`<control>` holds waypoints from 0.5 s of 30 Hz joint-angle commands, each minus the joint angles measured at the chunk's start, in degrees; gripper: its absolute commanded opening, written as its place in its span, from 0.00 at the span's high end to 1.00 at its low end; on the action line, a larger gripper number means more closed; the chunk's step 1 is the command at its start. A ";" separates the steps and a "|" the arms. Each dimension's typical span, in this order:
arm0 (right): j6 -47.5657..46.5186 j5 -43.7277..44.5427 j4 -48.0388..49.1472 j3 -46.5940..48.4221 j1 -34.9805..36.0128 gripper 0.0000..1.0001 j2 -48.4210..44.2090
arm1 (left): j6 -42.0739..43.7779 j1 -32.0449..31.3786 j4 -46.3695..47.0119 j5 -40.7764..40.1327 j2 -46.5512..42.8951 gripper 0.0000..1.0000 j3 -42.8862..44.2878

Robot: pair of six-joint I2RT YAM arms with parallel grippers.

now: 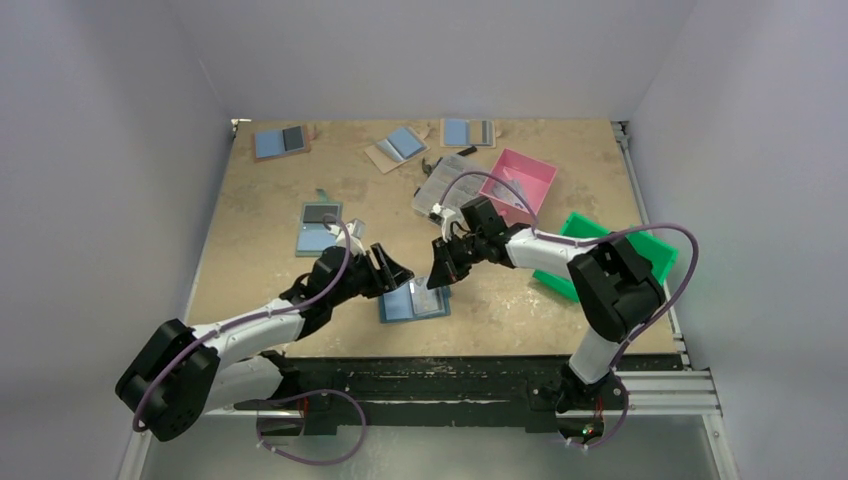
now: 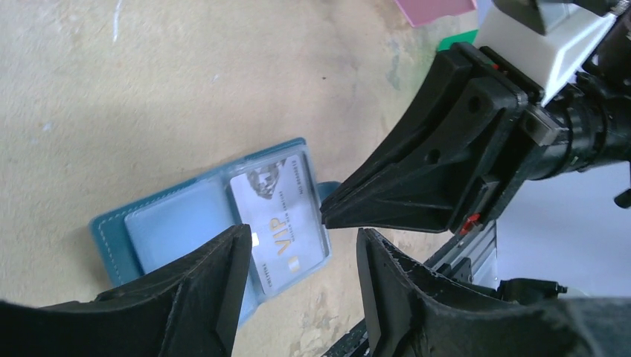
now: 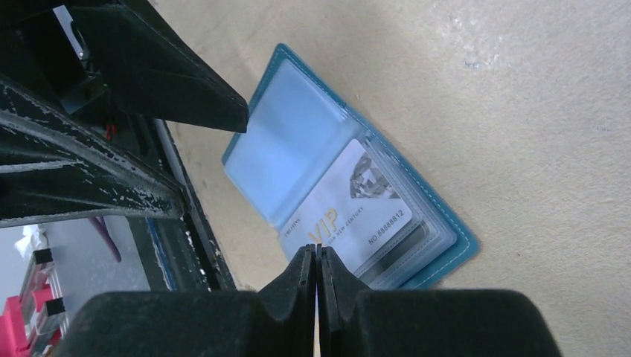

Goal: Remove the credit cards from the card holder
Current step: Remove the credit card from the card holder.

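Near the front edge of the bench (image 1: 260, 250), the card holder (image 1: 412, 300) lies open and flat between my two arms. From overhead it is only a blue patch. The wrist cameras show more: a silver credit card (image 3: 350, 208) lettered "VIP" in gold sits in a clear sleeve on one half, and the other half is a plain pale-blue sleeve. The right jaws are closed tip to tip at that card's outer edge; I cannot tell whether they nip it. The left jaws stand apart over the holder's opposite side, holding nothing.

Only the overhead view takes in the rest. Another blue holder (image 1: 320, 228) lies mid-bench on the left. A clear plastic box (image 1: 445, 185), a pink tray (image 1: 525, 180) and a green bin (image 1: 578, 228) sit to the right. Three more blue holders (image 1: 280, 140) line the far edge. The bench is worn tan board smeared with pale marks. Pale grey walls (image 1: 400, 60) close it in on three sides.
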 commanded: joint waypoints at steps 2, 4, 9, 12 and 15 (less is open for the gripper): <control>-1.95 2.26 -2.06 2.88 0.69 0.91 0.60 | -5.44 -1.92 1.26 -5.45 0.57 0.46 -1.00; -2.25 3.35 -2.48 3.05 0.93 0.92 1.02 | -6.10 -2.27 2.03 -4.99 1.82 0.51 -0.88; -3.29 5.17 -4.17 3.85 0.95 0.92 2.01 | -7.06 -3.38 2.69 -5.58 3.22 0.52 -0.69; -3.70 6.89 -5.09 4.24 1.07 0.92 2.77 | -7.51 -3.72 3.27 -6.11 3.49 0.52 -1.07; -4.14 8.20 -6.12 4.64 1.05 0.92 3.94 | -8.02 -3.93 4.01 -6.11 4.17 0.52 -1.54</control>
